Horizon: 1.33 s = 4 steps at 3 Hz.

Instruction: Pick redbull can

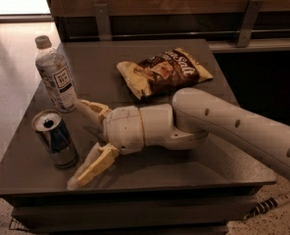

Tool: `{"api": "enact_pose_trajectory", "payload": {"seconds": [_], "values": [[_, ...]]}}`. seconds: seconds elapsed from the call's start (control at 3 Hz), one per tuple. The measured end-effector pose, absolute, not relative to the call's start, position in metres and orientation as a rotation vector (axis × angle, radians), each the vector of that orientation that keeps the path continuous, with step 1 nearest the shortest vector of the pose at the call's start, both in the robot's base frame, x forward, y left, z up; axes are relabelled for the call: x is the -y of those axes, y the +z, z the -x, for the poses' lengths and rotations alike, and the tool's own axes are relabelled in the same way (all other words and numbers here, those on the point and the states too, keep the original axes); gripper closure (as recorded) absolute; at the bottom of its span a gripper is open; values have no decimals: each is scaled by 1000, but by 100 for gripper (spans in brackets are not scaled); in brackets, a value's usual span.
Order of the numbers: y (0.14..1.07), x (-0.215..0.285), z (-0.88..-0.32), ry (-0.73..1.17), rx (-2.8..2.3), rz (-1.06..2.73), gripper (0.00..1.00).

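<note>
The redbull can [55, 139], silver and blue with a silver top and dark drinking hole, stands upright near the front left of the dark table [199, 170]. My gripper [80, 142] is open just right of the can, low over the table. One finger [91, 110] is at the back right of the can and the other finger [92, 166] is at its front right. The can sits at the mouth of the open fingers, untouched as far as I can see. The white arm [223, 124] comes in from the right.
A clear plastic bottle [55, 76] with white label and grey cap stands just behind the can. A chip bag [162, 71] lies at the table's back middle. A wooden wall with metal brackets runs behind. The table's front edge is close to the can.
</note>
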<state>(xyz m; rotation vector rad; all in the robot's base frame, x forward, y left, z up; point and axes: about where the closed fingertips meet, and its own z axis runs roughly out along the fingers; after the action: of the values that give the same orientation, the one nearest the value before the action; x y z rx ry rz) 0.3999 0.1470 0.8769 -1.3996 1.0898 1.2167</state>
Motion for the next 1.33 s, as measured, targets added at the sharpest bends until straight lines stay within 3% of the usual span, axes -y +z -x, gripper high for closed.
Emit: {"api": "enact_pose_trajectory", "payload": {"seconds": [0.33, 1.0, 1.33], "values": [[881, -167, -390, 1257, -1010, 1397, 10], [883, -172, -385, 1264, -993, 1405, 57], [884, -174, -384, 1266, -989, 1409, 87]]}}
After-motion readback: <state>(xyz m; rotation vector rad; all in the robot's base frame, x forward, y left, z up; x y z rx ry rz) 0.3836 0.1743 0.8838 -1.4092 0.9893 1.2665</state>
